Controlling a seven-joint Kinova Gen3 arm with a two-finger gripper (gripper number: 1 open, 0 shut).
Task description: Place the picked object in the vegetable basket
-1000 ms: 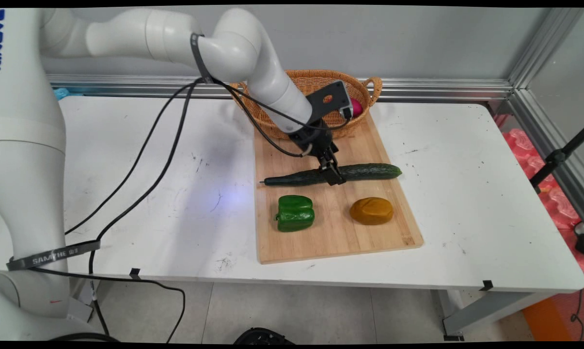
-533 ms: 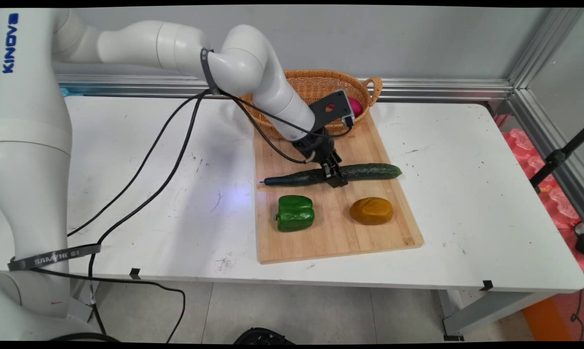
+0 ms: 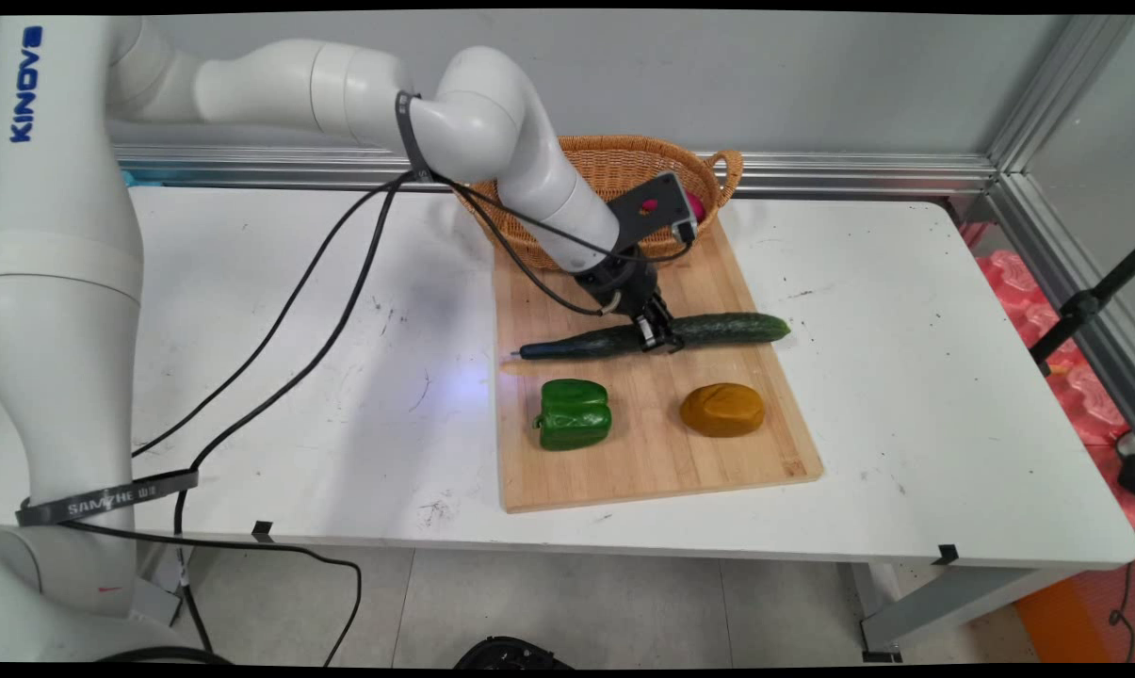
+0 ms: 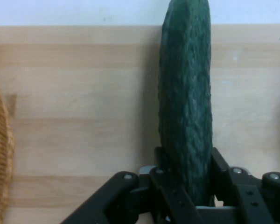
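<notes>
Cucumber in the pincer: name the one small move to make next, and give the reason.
Probably a short, straight lift. The pincer is shut on the cucumber near its middle, with a finger on each side in the hand view. The cucumber lies low over the cutting board, its thin end near the board's left edge. The basket stands just behind, so going up before any sideways travel seems safest.

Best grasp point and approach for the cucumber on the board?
Grip the cucumber near mid-length, across its narrow width, coming from above. It lies flat and long on the cutting board, so its two long sides are free. The gripper is shut on it there, fingers on either side.
</notes>
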